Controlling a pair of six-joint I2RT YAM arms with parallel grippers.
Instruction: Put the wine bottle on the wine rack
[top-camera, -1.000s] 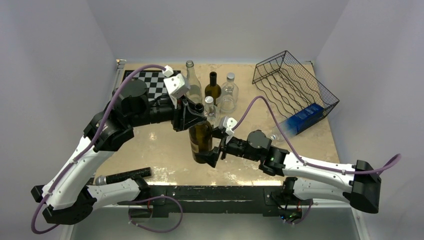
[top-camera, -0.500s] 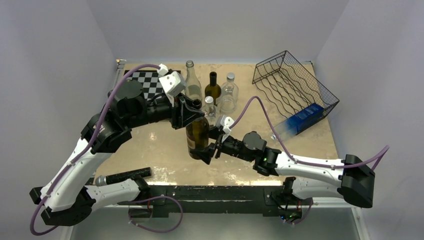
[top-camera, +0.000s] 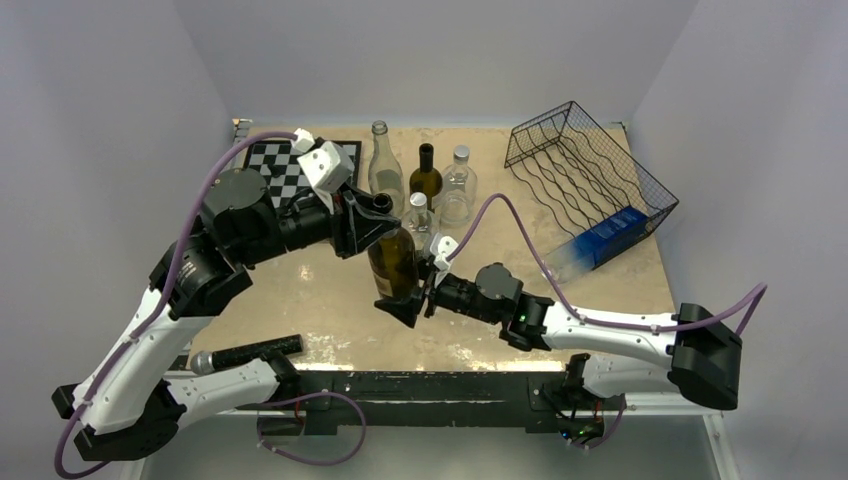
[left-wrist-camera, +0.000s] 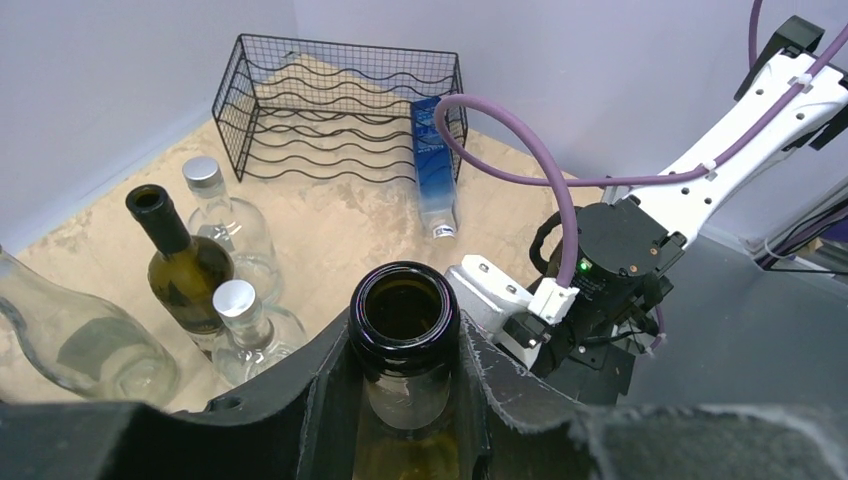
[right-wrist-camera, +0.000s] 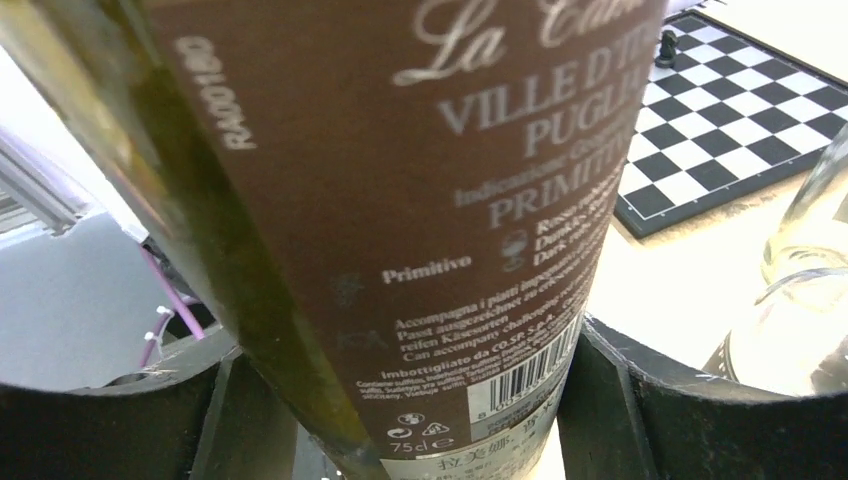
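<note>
The wine bottle (top-camera: 397, 262) is dark amber glass with a brown label, open-mouthed and tilted above the table. My left gripper (top-camera: 378, 212) is shut on its neck just under the lip (left-wrist-camera: 403, 310), one finger pressed on each side. My right gripper (top-camera: 410, 295) holds the bottle's lower body (right-wrist-camera: 400, 200), with both fingers against the glass near the base. The wine rack (top-camera: 585, 175) is a black wire rack with wavy rows at the far right corner, and it also shows in the left wrist view (left-wrist-camera: 340, 110). A blue and clear bottle lies on it.
The blue and clear bottle's neck sticks out at the rack's front. Several other bottles stand at the back centre: a tall clear one (top-camera: 383, 165), a dark green one (top-camera: 426, 175) and two small clear ones (top-camera: 459, 185). A chessboard (top-camera: 285, 165) lies back left. A black microphone (top-camera: 245, 352) rests near the front edge.
Both arms have shifted left with the bottle, which now tilts more. My right gripper's fingers have closed in onto the bottle's lower body.
</note>
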